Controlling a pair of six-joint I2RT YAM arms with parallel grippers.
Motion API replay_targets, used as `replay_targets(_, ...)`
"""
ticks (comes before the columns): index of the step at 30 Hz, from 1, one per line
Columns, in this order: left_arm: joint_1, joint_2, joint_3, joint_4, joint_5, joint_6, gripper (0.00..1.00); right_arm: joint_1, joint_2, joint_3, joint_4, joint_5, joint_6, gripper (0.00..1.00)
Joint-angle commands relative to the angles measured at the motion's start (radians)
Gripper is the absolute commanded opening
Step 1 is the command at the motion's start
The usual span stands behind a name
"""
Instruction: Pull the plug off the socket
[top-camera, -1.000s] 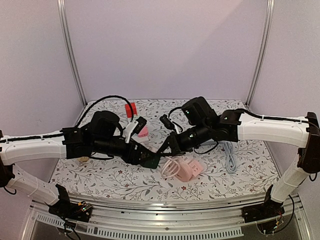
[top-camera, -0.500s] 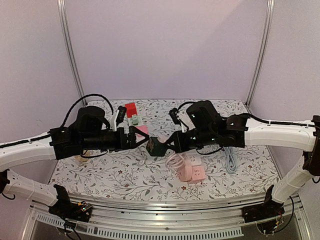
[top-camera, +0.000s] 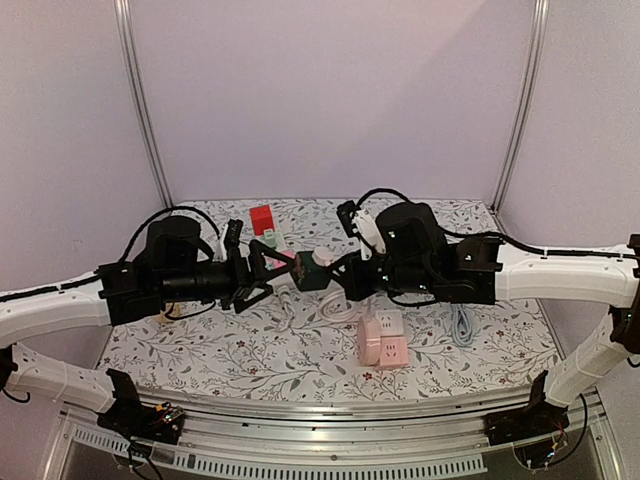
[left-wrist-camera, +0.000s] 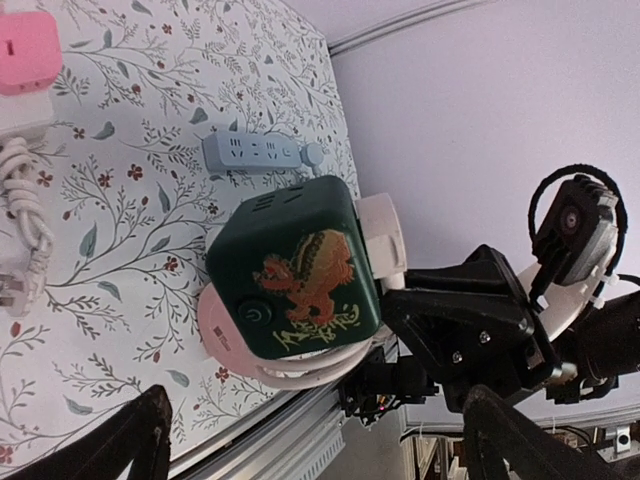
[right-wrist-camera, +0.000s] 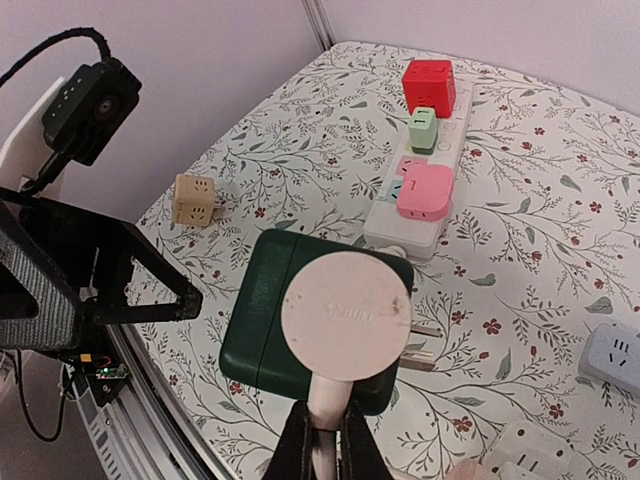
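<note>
Up in the air, well clear of the desk: the green cube socket, hanging between the two arms with the round white plug seated flat against one face. Clamped tight on the cord just behind that plug with the right end effector. Spread as wide as it goes on the left end effector, lined up on the cube, near it, no contact.

Looks like hard, smooth plastic: light, rigid, probably slippery at the rounded corners. Best taken across two flat opposite faces. Expect a stiff seat on the pins, so pull straight, never on the soft cord alone.

Can't see how deep the pins sit, hidden behind the disc. Can't tell whose metal prongs peek out beside it. Cut off at the frame edge: the cord's run.
</note>
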Motion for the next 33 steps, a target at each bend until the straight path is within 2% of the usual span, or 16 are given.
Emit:
replay_targets(1,0.012,0.025,0.003,0.035,0.062,-0.025,0.99,0.018,-0.068,-0.009,0.110,0.012,-0.041,0.00)
replay_targets(15,0.018,0.083,0.043,0.124,0.154,-0.005,1.00,0.030,-0.130,-0.037,0.152,-0.122,-0.066,0.00)
replay_targets(27,0.020,0.112,0.029,0.154,0.181,-0.031,0.99,0.038,-0.126,-0.030,0.185,-0.116,-0.085,0.00)
replay_targets(33,0.024,0.117,0.010,0.179,0.184,-0.047,0.90,0.039,-0.128,-0.032,0.188,-0.117,-0.084,0.00)
